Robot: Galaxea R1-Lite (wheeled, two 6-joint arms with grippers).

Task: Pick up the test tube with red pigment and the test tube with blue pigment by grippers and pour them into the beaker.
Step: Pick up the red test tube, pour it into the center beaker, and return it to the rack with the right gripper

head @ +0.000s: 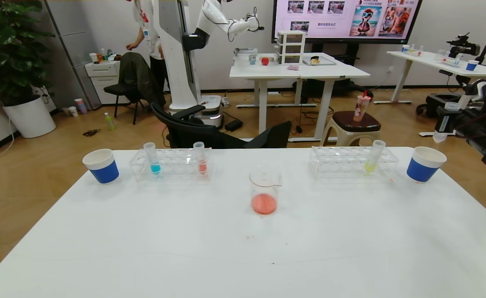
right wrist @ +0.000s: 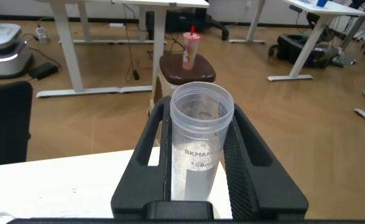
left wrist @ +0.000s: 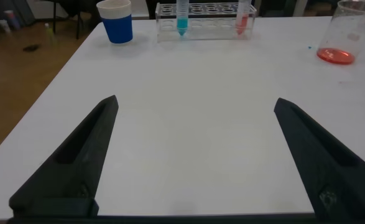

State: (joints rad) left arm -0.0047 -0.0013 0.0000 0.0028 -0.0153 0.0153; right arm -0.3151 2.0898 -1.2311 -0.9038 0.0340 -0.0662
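The beaker stands mid-table with red liquid in its bottom; it also shows in the left wrist view as the beaker. The test tube with blue pigment stands upright in the left rack. My right gripper hovers off the table's right far corner, shut on the test tube with red pigment, which now looks clear and empty. My left gripper hangs open over bare tabletop, well short of the rack.
A tube of paler red liquid shares the left rack. A yellow-green tube leans in the right rack. Blue-and-white paper cups flank the racks. An office chair sits behind the table's far edge.
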